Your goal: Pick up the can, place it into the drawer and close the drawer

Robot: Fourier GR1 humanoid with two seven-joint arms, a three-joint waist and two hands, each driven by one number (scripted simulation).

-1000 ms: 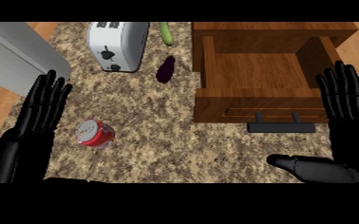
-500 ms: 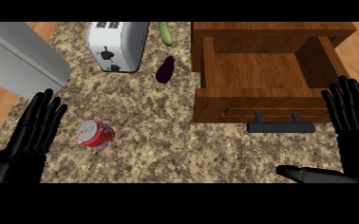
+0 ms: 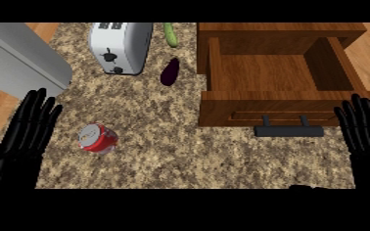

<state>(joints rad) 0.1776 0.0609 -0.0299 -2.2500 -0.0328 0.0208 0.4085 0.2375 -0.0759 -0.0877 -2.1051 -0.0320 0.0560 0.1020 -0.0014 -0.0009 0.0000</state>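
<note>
Brown speckled stone covers the kitchen counter, seen from straight above.

Nearest, at the lower left edge, the black left hand lies flat with its fingers straight and spread, holding nothing. At the lower right edge, the black right hand is the same: fingers straight, pointing up, holding nothing.

Just beside the left hand, but not touching it, the small red can with a silver top stands on the stone. It is well apart from the drawer.

A little farther, on the right, the brown wooden drawer is pulled out and open. Its long black handle sticks out at the front, near the right hand.

Farther back sits a dark purple eggplant, left of the drawer. Next to it is a shiny silver toaster. A thin green vegetable lies at the far edge. A big grey metal box fills the far left corner.
</note>
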